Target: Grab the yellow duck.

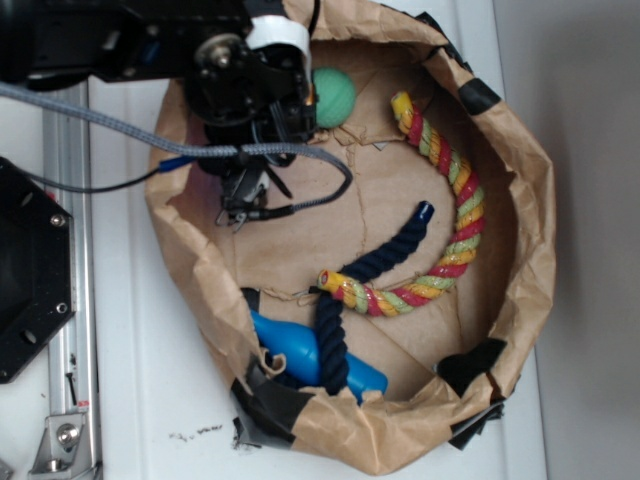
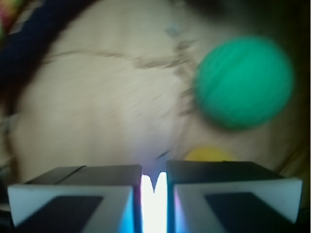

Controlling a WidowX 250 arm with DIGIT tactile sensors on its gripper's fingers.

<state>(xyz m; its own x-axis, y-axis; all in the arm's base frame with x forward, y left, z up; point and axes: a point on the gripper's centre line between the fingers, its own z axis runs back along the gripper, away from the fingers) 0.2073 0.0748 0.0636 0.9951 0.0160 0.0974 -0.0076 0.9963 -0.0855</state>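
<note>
Nearest the wrist lens: hand (image 2: 153, 187), its two pale-faced fingers (image 2: 73, 199) drawn almost together, only a thin bright slit between, gripping nothing. Just past the right finger, a sliver of the yellow duck (image 2: 208, 154), mostly hidden by the finger's top edge, lying on the brown paper floor. Beyond and slightly right of it, close by, the green ball (image 2: 244, 81), blurred. Navy rope (image 2: 36, 41) arcing across the upper left corner. From the exterior view: brown paper bin (image 1: 520, 200) with rolled rim and black tape patches, sitting on the white worktop (image 1: 140, 420). Inside, twisted yellow-red-green rope (image 1: 455, 215) curving along the right, navy rope crossing its lower end, blue bottle-shaped thing (image 1: 300, 350) at the bottom. Duck hidden here beneath the arm. No legible writing, labels or brands anywhere.
</note>
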